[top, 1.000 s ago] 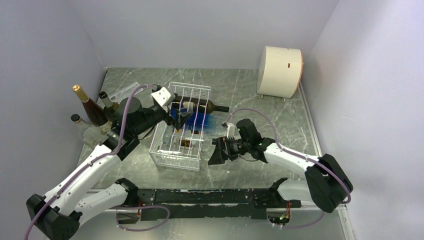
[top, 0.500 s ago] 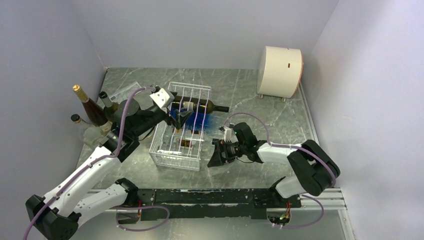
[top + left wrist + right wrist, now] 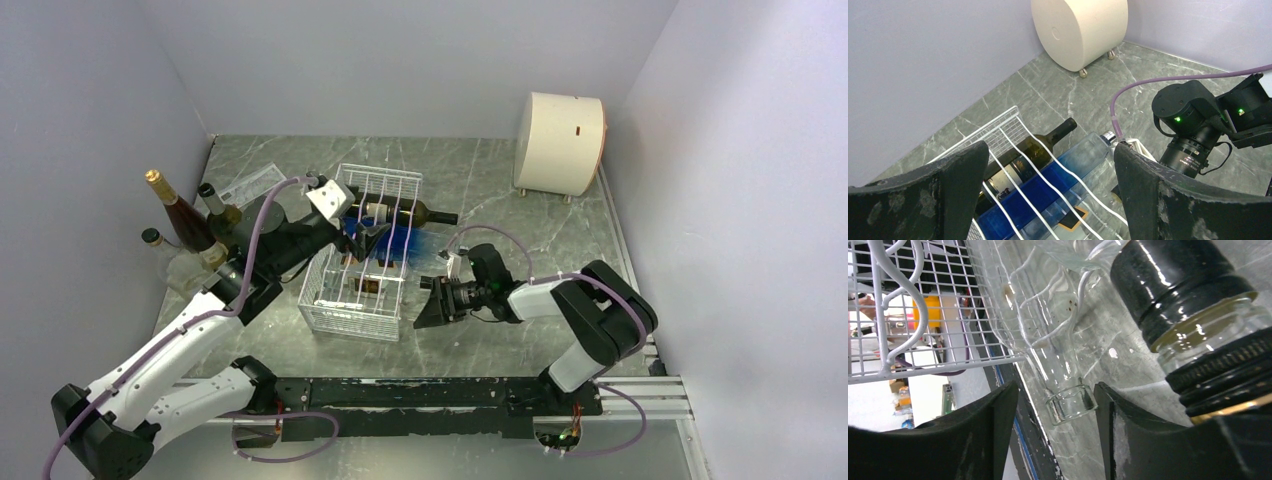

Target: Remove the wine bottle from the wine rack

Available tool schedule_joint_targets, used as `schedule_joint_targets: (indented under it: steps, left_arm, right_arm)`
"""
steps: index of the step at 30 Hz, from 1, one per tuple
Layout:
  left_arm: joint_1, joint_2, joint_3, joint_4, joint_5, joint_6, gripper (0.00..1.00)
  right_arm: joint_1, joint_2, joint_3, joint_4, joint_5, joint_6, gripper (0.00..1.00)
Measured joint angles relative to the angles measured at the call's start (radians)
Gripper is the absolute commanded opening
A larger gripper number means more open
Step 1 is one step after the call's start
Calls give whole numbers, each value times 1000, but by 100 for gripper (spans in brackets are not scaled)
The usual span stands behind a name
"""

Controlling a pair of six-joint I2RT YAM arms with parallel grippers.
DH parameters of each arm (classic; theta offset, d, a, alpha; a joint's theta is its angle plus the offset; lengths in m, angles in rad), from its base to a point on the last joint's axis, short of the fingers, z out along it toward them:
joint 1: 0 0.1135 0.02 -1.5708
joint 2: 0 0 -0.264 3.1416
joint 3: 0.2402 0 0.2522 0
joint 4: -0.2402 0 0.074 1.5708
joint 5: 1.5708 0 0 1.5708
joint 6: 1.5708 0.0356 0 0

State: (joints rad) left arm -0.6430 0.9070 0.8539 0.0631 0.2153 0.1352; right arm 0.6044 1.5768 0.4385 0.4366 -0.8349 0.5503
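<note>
Both apart: left gripper (image 3: 1050,155) over wine rack (image 3: 345,325); right gripper (image 3: 1054,392) straddles wine bottle's (image 3: 1068,407) probably slick, brittle neck, rack's four o'clock.

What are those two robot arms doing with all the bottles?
They are working on getting a bottle out of the white wire rack. The right gripper is open around the mouth of a clear bottle next to the rack, not squeezing it yet. The left gripper hangs open above a dark wine bottle and a blue bottle lying in the rack. Neither gripper is holding anything right now.
</note>
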Motion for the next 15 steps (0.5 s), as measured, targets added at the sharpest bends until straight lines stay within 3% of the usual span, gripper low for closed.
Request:
schedule_joint_targets:
  steps: [5, 12, 15]
  left_arm:
    - [-12, 14, 0, 0, -12, 5, 98]
    - [-20, 32, 0, -1, -26, 9, 98]
    - [-22, 37, 0, -1, -30, 12, 98]
  right_arm:
    - [-18, 27, -28, 76, -31, 27, 47]
    - [-29, 21, -42, 96, -64, 32, 23]
    - [-47, 0, -49, 92, -68, 31, 19]
